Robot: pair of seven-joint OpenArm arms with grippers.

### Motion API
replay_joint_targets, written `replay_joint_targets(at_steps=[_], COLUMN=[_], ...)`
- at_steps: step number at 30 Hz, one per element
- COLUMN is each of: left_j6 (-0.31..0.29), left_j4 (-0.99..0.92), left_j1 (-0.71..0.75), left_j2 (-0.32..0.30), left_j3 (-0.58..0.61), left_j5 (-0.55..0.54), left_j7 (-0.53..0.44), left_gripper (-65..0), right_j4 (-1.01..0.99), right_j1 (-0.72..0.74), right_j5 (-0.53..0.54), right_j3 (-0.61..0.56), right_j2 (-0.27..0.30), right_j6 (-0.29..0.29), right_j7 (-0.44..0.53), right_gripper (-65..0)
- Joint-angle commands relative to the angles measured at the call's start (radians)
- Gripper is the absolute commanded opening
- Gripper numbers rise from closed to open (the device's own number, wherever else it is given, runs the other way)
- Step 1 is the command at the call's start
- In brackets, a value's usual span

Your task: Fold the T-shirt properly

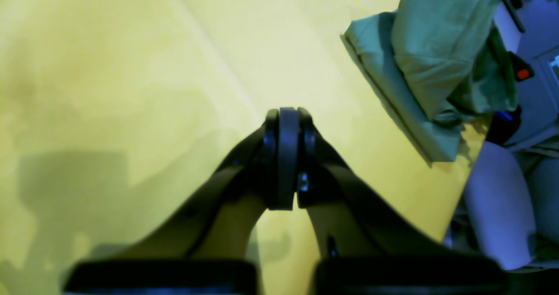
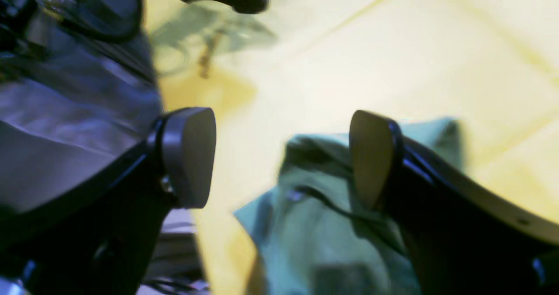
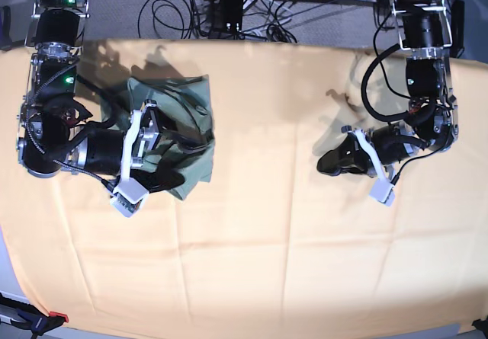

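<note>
Base view: cables (image 3: pixel 252 7) beyond yellow-orange cloth (image 3: pixel 290 232)

No legible text, labels, brands, numbers or signs in any view. T-shirt (image 3: pixel 183 129): plain, no print showing. Yellow cloth (image 3: pixel 290 240): unmarked. Both wrist views too blurred to resolve any marking on the arm housings.
</note>
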Motion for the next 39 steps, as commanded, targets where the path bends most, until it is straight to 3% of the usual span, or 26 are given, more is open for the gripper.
replay_joint_targets(at_steps=[1,8,11,19,30,35,39], left_j6=[-0.010,-0.017,-0.017,-0.017,-0.017,-0.017,-0.017], left_j4=[0.015,0.015,0.015,0.015,0.015,0.015,0.015], left_j1=[-0.020,-0.019,-0.020,-0.019,-0.017,-0.018,-0.017], left_j2=[-0.011,-0.035,-0.038,-0.038,-0.038,-0.037,-0.037], left_j3=[-0.003,-0.003,-0.003,-0.003,-0.003,-0.003,-0.003], left_j5=[-0.024,-0.024,-0.026,-0.027,-0.027,-0.029,-0.029], left_j7=[-0.019,-0.019,-0.019,-0.019,-0.019,-0.019,-0.019], left_gripper=[-65.0,-65.0,-65.0,-65.0,-65.0,-65.0,-65.0], right_j4=[0.029,0.051,0.043,0.025,0.026,0.026,0.026], right_j1=[0.019,-0.043,-0.087,-0.169,-0.255,-0.296,-0.299], right_j5=[-0.007,-0.027,-0.040,-0.287,-0.281,-0.211,-0.212], right_j3=[0.027,0.144,0.159,0.146,0.145,0.145,0.145], right_j2=[0.019,0.124,0.131,0.122,0.106,0.106,0.106], right_j6=[0.005,0.005,0.005,0.005,0.005,0.005,0.005], right_j7=[0.013,0.013,0.022,0.272,0.258,0.238,0.238], right_gripper=[-16.2,-17.0,-17.1,-17.1,-17.5,-30.2,-30.8])
